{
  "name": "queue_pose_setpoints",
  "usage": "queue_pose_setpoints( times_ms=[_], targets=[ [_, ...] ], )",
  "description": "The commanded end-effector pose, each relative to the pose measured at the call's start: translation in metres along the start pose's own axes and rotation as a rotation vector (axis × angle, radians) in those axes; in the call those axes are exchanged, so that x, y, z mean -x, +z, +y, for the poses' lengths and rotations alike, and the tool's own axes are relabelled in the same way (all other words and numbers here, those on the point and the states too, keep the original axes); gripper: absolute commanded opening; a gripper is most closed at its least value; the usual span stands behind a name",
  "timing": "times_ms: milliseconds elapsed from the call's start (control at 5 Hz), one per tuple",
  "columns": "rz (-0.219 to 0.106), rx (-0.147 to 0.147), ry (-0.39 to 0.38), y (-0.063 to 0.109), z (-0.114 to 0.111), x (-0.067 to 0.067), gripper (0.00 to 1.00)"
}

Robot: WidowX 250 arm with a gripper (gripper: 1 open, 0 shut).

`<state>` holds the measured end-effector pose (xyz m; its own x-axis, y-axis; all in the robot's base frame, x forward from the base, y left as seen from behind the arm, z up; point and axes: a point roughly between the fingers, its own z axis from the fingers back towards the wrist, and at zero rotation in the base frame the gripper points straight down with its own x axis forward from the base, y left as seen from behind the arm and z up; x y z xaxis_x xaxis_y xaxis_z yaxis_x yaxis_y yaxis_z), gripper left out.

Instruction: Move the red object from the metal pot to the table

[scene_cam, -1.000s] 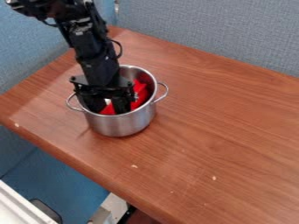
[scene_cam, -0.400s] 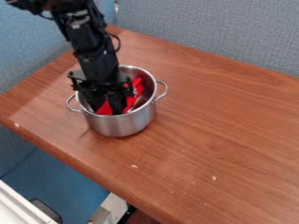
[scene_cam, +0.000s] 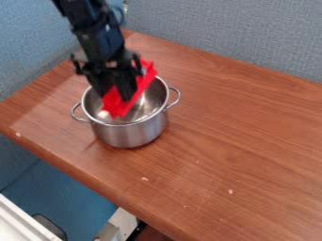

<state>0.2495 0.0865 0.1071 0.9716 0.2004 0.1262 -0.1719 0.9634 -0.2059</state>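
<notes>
Wood grain runs under everything here: the table (scene_cam: 239, 113) is brown, with bare board at its left corner and a wide clear stretch out to the right. Going from that left corner, the first thing is my gripper (scene_cam: 117, 83), pointing steeply down over the metal pot (scene_cam: 130, 130). My fingers are pinching the red object (scene_cam: 130, 89), closed about halfway around it, one finger on each flat side.

The red object is up at the pot's mouth. Its upper end pokes out to the right of my fingers, above the rim, and its lower end dips down toward the inside of the pot. So its long axis is tilted, high on the right and low on the left, running diagonally across the opening. Whether the low tip touches the inner wall I cannot tell; the picture is blurred there.

The pot sits near the left edge of the table, one loop handle to the left and one to the right. What matters for my next move, I judge, is that low end: it hangs below or near the rim, so I need more height before going sideways, or it may catch the rim and tip the pot. To the right of the pot the tabletop is open, and that looks like the easy place to set the object down.
</notes>
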Motion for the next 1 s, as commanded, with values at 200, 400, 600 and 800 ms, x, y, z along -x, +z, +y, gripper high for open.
queue_pose_setpoints(
  times_ms=[200,400,600,800],
  targets=[
    [-0.025,0.022,-0.032,0.008,-0.005,-0.008,0.0],
    [-0.002,-0.005,-0.071,-0.016,-0.007,-0.006,0.0],
    [-0.011,0.038,-0.049,-0.001,0.001,-0.014,0.0],
    [-0.008,0.032,-0.059,-0.007,0.003,-0.014,0.0]
  ],
)
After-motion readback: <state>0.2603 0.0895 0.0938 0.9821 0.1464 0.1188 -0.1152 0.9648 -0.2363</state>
